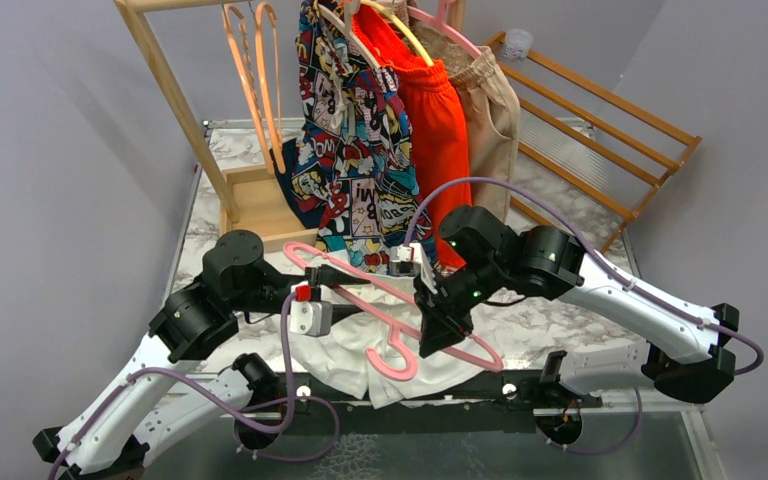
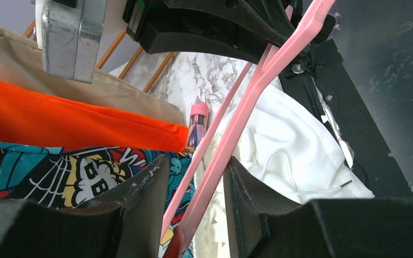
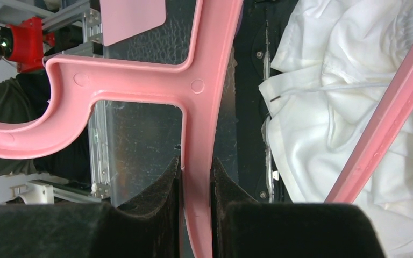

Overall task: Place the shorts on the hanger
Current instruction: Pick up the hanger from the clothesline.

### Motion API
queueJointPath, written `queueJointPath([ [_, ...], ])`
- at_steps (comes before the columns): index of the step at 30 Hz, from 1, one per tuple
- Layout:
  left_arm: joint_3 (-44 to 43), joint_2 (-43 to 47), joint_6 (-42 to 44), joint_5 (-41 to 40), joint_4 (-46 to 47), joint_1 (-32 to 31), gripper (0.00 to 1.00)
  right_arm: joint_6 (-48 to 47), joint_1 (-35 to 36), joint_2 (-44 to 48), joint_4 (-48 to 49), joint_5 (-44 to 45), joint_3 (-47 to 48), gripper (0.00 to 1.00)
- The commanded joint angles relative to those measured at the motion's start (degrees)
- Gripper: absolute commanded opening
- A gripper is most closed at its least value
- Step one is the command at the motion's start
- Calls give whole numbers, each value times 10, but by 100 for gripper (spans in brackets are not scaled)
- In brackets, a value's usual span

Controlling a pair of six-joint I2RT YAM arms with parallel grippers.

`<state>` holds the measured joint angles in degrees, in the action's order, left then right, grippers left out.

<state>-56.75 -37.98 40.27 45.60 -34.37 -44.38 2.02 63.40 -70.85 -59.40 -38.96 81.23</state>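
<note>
The shorts lay on the table by its front edge, between the two arms. The hanger sat over them, hook toward the front. Behind, other clothes hung on a rack.

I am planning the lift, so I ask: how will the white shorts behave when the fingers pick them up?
The shorts lie crumpled in soft folds, so they will probably hang limp and sag. The fabric looks thin, so likely light. The loose drawstring may dangle and catch on the hanger.
</note>
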Motion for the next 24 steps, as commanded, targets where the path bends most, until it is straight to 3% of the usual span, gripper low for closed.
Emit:
queueJointPath([
  [1, 18, 7, -2, 1, 13, -2, 18, -16, 3, -2, 50, 10, 28, 11],
  [3, 23, 12, -5, -3, 14, -2, 54, -15, 3, -1, 54, 5, 25, 10],
  [4, 24, 14, -5, -4, 14, -2, 62, -15, 3, -1, 54, 1, 24, 10],
  [8, 17, 26, 0, -17, 13, -2, 69, -11, 3, -4, 51, -6, 24, 9],
  [13, -1, 25, 7, -18, -2, -3, 64, 8, 3, -1, 47, -11, 24, 8],
  [18, -7, 10, 11, -21, -8, -11, 37, 37, 3, 4, 59, -28, 7, 6],
  [24, -16, -8, 21, -32, -16, -25, 20, 63, 3, 3, 58, -27, -2, 4],
])
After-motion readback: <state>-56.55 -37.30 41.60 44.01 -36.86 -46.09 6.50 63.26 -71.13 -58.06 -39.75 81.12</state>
